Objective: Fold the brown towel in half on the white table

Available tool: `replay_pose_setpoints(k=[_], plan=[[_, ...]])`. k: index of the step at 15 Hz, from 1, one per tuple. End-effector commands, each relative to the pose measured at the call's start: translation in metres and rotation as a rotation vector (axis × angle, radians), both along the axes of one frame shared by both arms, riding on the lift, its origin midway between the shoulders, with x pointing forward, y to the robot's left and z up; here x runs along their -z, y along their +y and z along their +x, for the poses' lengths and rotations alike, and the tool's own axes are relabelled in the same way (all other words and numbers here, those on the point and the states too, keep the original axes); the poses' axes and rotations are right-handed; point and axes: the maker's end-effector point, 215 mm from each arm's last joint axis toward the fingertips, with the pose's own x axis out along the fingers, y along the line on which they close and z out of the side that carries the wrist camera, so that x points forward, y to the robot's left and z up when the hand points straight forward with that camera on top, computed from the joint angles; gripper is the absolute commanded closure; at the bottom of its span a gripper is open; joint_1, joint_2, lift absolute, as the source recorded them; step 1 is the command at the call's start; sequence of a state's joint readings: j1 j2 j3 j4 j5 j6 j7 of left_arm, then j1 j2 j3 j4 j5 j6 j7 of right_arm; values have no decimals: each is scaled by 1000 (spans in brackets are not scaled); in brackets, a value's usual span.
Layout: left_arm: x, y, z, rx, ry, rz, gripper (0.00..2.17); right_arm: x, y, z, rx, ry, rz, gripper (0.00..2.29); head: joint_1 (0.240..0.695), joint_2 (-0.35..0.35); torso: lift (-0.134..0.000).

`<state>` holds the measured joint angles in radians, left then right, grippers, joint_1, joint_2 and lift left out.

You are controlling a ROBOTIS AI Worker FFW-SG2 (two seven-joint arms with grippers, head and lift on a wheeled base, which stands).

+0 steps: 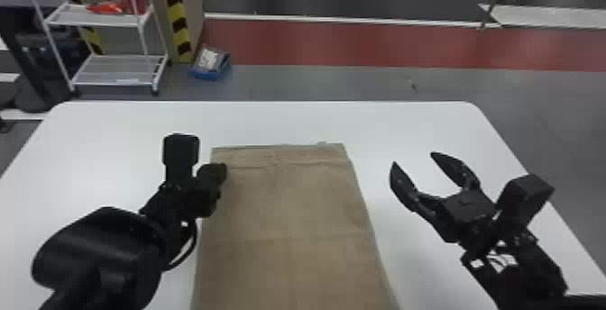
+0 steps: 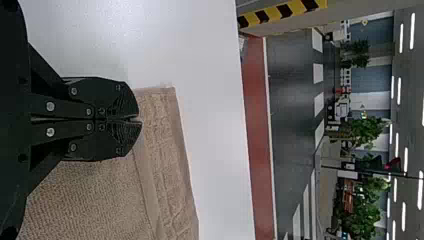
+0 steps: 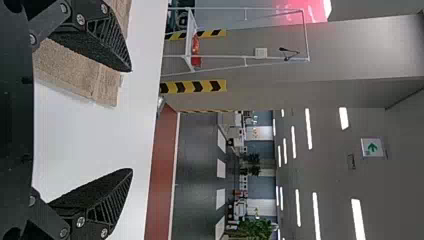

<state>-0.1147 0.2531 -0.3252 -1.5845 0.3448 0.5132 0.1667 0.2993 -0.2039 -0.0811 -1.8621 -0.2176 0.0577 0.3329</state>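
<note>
"Where's the brown towel (image 1: 288, 259)?"
"Flat on the white table (image 1: 135, 122), between the two arms, its near end running out of the head view's bottom edge. A crease crosses it partway up."
"And the right gripper (image 1: 412, 158)?"
"Off the towel's right side, apart from it, fingers spread wide with nothing between them."
"The left gripper (image 1: 222, 172)?"
"At the towel's left edge, close to its far corner. Its fingers are pressed together; whether they have cloth pinched, I can't tell."
"What's farther out?"
"The towel's far edge has some wrinkles just this side of it. Beyond the towel and table, a blue box (image 1: 211, 71) sits on the floor, with a white rack (image 1: 115, 70) farther left of the towel. A red floor strip (image 1: 360, 45) runs across, beyond the towel too."
</note>
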Motion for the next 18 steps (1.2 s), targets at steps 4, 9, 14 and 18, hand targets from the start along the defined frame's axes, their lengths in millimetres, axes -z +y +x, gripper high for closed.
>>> replay_pose_setpoints(k=[4, 9, 14, 18], plan=[[-57, -15, -13, 21, -88, -102, 1325, -2, 4, 0, -6, -2, 6, 188, 695, -85, -123], [-97, -15, -90, 76, -95, -167, 1325, -30, -2, 4, 3, -50, 23, 181, 695, -98, -123], [-71, 19, -157, 55, -23, -39, 1325, -43, -9, 23, 22, -67, 44, 157, 695, -101, -123], [-48, 40, -170, 24, 19, 33, 1325, -34, -1, 48, 13, -44, 51, 218, 695, -68, -123]])
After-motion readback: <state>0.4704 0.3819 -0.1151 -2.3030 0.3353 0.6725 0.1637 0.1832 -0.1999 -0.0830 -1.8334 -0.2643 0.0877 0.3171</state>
